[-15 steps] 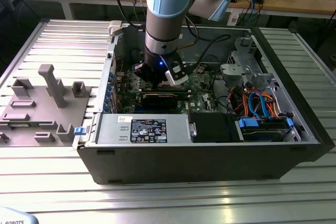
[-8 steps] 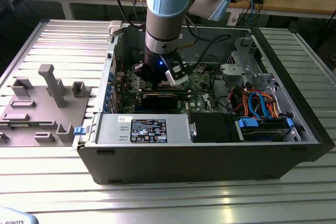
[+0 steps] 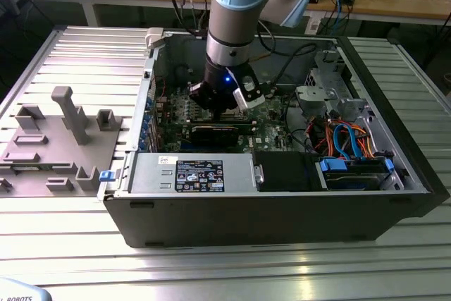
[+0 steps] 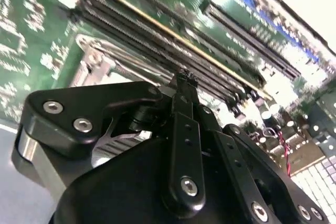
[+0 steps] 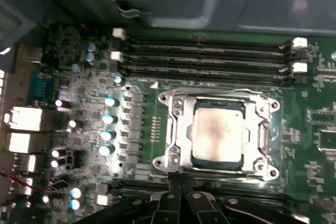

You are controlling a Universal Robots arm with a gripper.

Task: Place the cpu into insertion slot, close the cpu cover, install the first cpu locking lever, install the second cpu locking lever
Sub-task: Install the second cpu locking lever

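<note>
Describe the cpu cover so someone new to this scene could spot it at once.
Start at the green motherboard in the first wrist view. Beside the long dark memory slots lies the cpu cover, a silvery square frame. Unlike its neighbours, its window shows the cpu.

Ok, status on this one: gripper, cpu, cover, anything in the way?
Gripper shut, holding nothing, tips at the socket's edge. Cpu seated in the insertion slot, cpu cover down around it. Nothing across the socket.
</note>
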